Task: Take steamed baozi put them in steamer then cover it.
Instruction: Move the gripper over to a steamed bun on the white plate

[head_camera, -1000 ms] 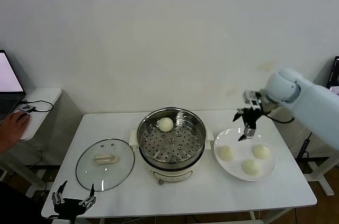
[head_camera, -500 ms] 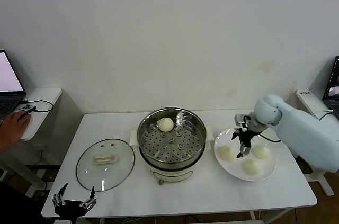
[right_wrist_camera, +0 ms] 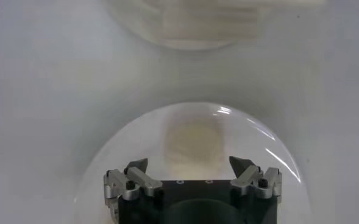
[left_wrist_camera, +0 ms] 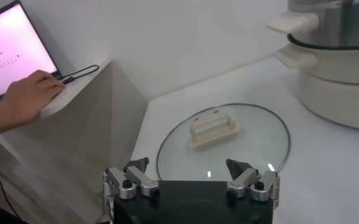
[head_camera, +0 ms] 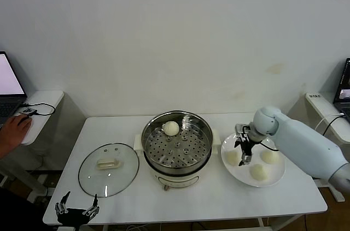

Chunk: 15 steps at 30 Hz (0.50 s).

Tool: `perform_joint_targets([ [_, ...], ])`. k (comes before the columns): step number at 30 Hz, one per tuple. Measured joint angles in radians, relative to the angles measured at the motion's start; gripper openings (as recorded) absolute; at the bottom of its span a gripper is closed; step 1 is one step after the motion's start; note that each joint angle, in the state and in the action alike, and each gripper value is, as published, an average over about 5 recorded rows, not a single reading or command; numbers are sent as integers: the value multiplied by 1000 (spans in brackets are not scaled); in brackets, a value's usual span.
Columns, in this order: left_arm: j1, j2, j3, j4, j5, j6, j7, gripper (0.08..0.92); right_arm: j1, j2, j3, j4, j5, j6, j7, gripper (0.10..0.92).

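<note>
While the left end effector (head_camera: 76, 209) idles, fingers spread, at the near edge of the desk (head_camera: 191, 203), the cover (head_camera: 108, 168) lies flat just beyond it and the work goes on at the right. On the white plate (head_camera: 276, 179) sit three steamed baozi (head_camera: 258, 172) — soft, light, smooth-skinned dough that will probably dent or tear under a hard pinch. I judge a gentle squeeze across the widest part of the dome to be the safest hold. The right end effector (head_camera: 244, 153) hangs open directly over the bun nearest the steamer (head_camera: 177, 146); the right wrist view shows that bun (right_wrist_camera: 191, 141) centred between the spread fingers, not yet touched. Farther back, a fourth bun (head_camera: 171, 128) rests on the perforated tray at the steamer's far side. Compared with a second ago, the right arm has dropped from above the plate's far rim and swung in toward this bun — everything else is unmoved.
</note>
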Motion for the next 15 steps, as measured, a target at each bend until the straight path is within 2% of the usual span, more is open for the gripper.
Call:
perform_joint_targets([
  [15, -14, 1, -1, 33, 4, -1, -1, 823, -15, 53, 8, -78, -34, 17, 15, 823],
])
